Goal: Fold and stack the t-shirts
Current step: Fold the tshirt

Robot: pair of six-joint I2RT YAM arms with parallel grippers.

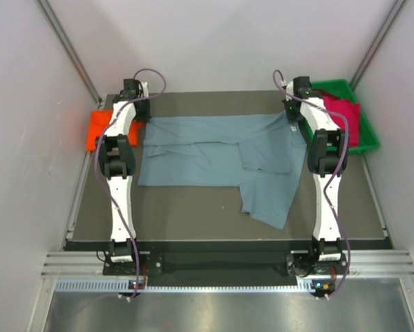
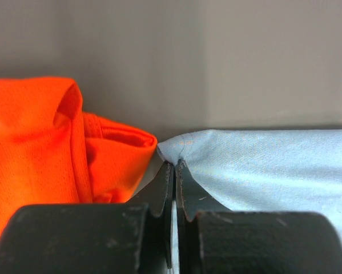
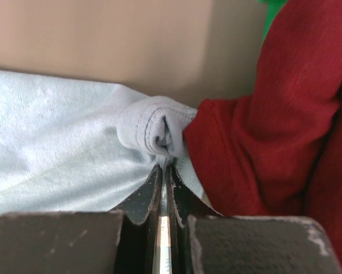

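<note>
The slate blue-grey t-shirt (image 1: 200, 155) lies spread across the worktop (image 1: 186, 218); the left end effector (image 2: 174, 166) pinches its far left corner beside the orange-red t-shirt (image 2: 39, 142), the right end effector (image 3: 164, 168) pinches its far right corner

From above, the left arm (image 1: 117, 155) covered the inner edge of the bright orange-red cloth t-shirt (image 1: 96, 131) and the far left corner of the large slate blue-grey cloth t-shirt (image 1: 207, 153); its jaws were hidden there. The right arm (image 1: 324, 149) hid part of the crimson cloth t-shirt (image 1: 346, 112) (and some of the green plastic bin (image 1: 371, 137)). In both wrist views, picture edges cut off every shirt.
</note>
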